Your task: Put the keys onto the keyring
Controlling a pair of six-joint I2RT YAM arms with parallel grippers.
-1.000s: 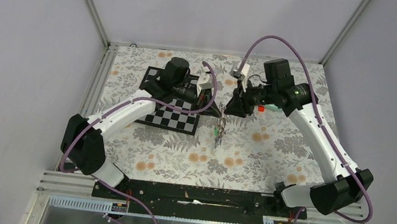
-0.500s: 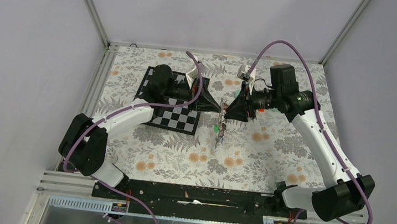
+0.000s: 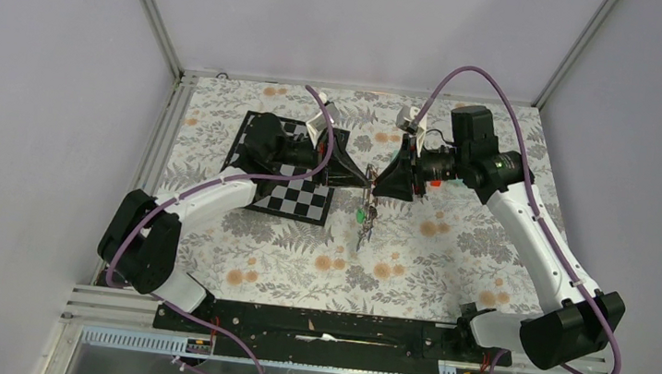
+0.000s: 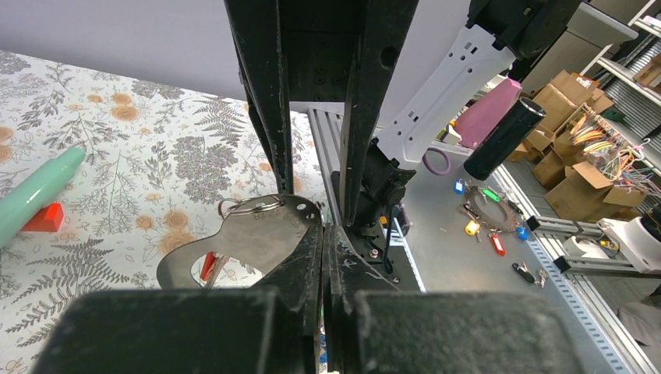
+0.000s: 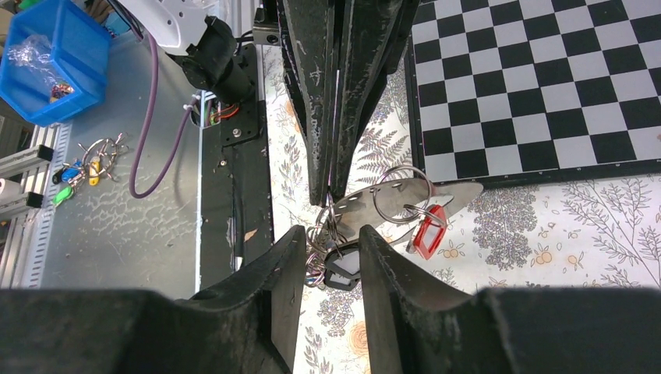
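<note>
Flowery cloth (image 3: 450,255) covers the table below my two arms. Closest to my bases, the keys (image 3: 362,220) hang down in a small bunch under my fingertips. The bunch has hardly moved in the last second.

Just above the bunch, my left gripper (image 4: 324,234) is squeezed fully shut. It pinches the keyring (image 5: 397,199) by its thin wire and holds it up. The red-tag key (image 5: 427,234) is already on the keyring and dangles beside it.

My right gripper (image 5: 334,234) is about a third open. The black-tag key (image 5: 343,265) sits in the gap between its fingers. The wrist view is crowded here, so I cannot tell if my pads are pressing on it or only sit beside it.

Here is what has changed. A second ago my left arm was a little lower, and its wrist was turned another way. Now it has risen a little and rolled round. My right arm has shifted a little too. So my two grippers now point right at each other, tip to tip, very close.

I think this lines things up so that I can slip the black-tag key onto the wire.

Furthest back, behind my right gripper, lies the teal tube (image 4: 35,195). I leave it alone.
</note>
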